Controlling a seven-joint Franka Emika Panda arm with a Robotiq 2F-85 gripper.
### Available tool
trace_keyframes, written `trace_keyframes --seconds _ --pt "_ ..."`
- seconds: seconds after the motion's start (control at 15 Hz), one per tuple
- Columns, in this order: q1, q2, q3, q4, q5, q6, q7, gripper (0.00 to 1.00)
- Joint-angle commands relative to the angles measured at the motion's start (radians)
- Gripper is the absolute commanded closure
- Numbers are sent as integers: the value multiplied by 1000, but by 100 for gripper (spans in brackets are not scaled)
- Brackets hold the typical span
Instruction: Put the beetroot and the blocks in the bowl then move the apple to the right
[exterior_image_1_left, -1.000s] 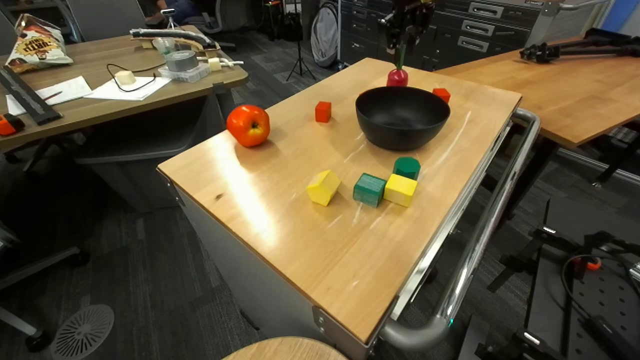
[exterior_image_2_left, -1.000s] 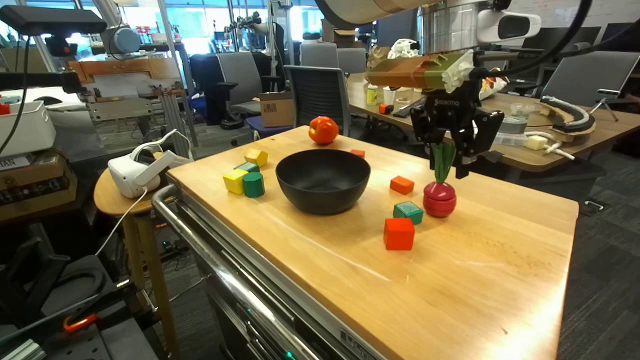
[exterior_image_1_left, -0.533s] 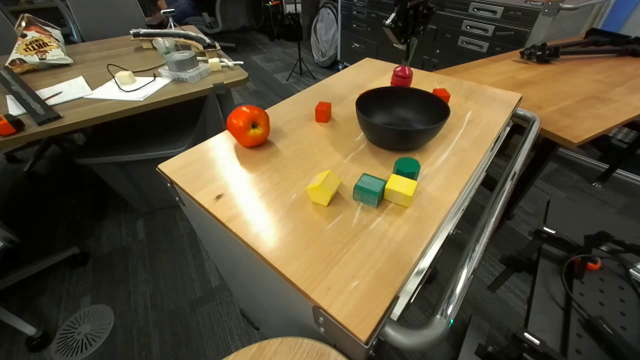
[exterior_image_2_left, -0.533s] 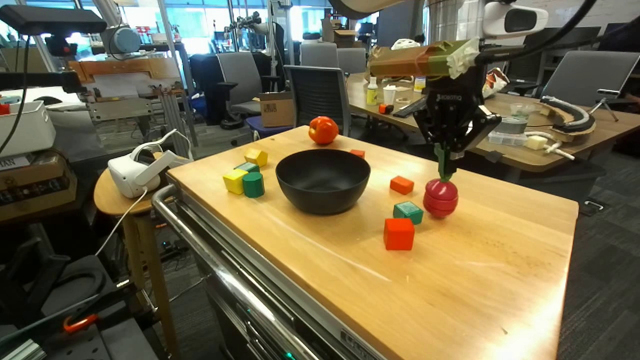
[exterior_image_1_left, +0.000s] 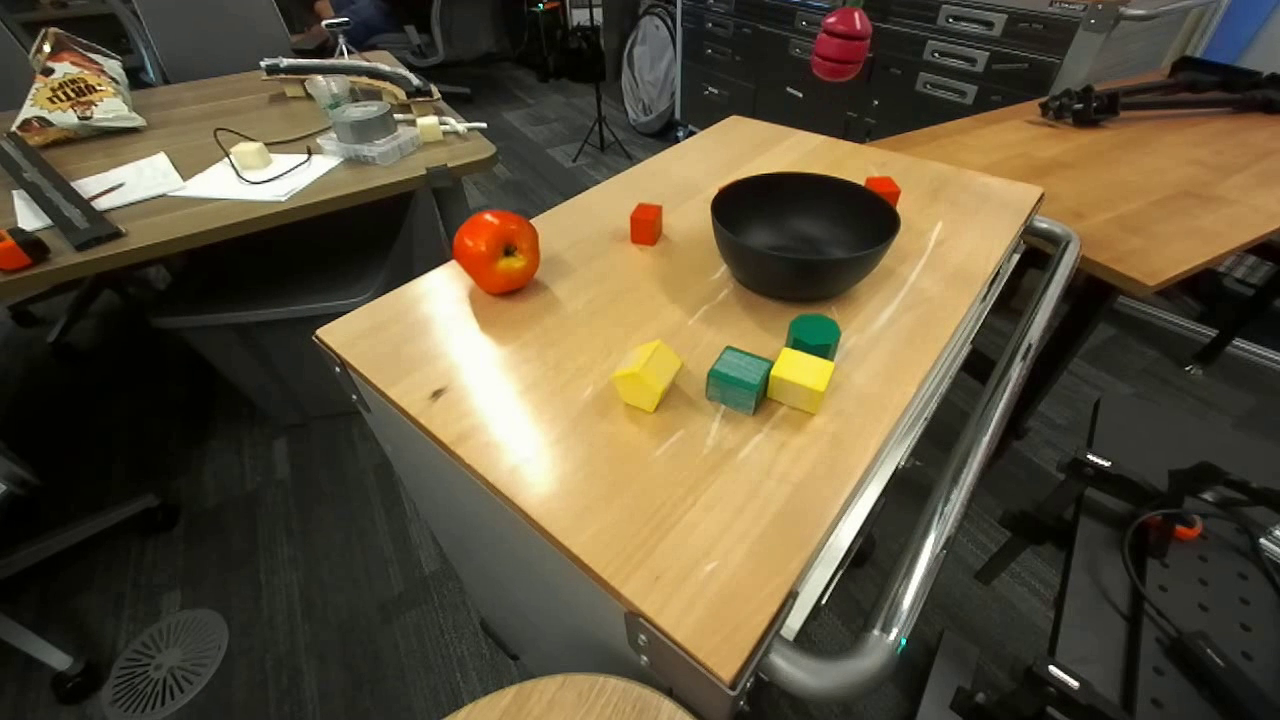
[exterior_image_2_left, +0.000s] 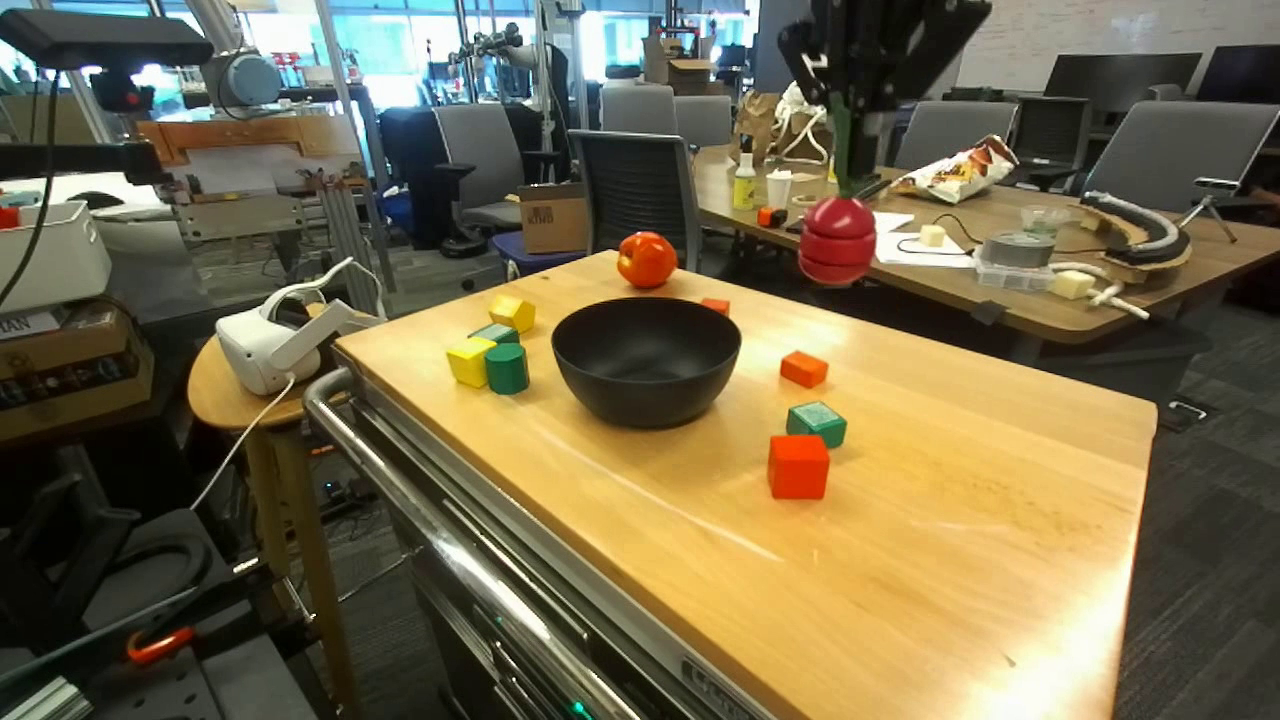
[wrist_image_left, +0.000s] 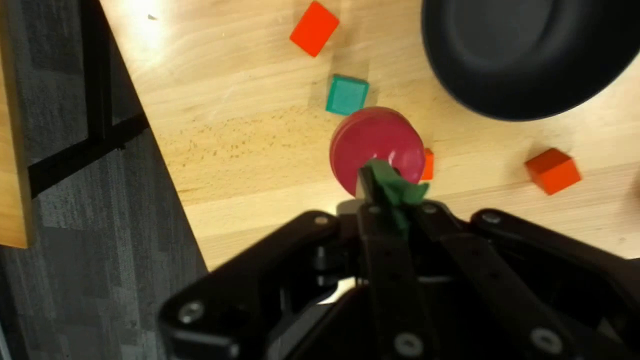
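Above the tabletop (exterior_image_2_left: 960, 500), the gripper (exterior_image_2_left: 855, 135), jaws nearly closed, pinches the beetroot (exterior_image_2_left: 838, 242) by its stalks (exterior_image_2_left: 844, 150); best centre it low over the bowl (exterior_image_2_left: 645, 385) before releasing.

The snack bag (exterior_image_1_left: 76, 92), upper left in an exterior view, reads "TURTLE CHIPS". In an exterior view, the carton (exterior_image_2_left: 553, 222), upper centre, bears "KIND"; the label (exterior_image_2_left: 32, 325), left edge, ends "MAN"

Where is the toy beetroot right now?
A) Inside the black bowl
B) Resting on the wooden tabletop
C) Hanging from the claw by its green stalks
C: in an exterior view the claw is shut on the green stalks, and the toy beetroot hangs in the air above the wooden tabletop.
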Motion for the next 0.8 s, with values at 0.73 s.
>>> trace_keyframes --seconds 0.73 --pt "66 73 71 -85 67 -145 27 99"
